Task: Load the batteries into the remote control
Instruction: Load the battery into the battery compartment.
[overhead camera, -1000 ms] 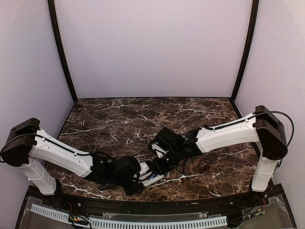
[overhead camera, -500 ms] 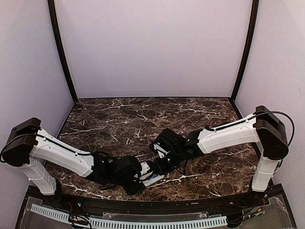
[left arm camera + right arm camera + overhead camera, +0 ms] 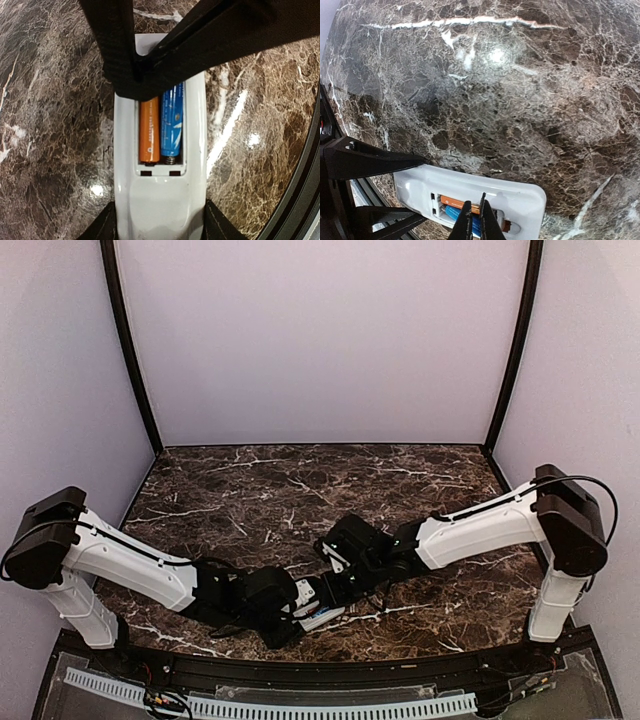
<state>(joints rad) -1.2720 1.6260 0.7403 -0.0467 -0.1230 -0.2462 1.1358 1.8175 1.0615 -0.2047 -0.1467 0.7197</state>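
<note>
- White rectangular plastic remote control lies back-side up, flat on the tabletop, with its open battery compartment facing up.
- Slim cylindrical orange-red battery is in the compartment, on the left in the left wrist view.
- Slim cylindrical blue battery is in the same compartment, just beside the orange-red one and touching it along its length. A small metal spring shows at its near end.
- The far ends of both batteries are hidden under the black right pincer.
- Right pincer: closed, fingers together with only a thin slit between them. The tips point down over the compartment at the line between the two batteries. Can't tell if they press on them.
- Left pincer: gripping the remote control. One black finger sits against each long side at the end nearest its camera.
- Dark brown marble-patterned tabletop: in the top view the remote control sits close to the near edge, about mid-width, where the two arms meet.
</note>
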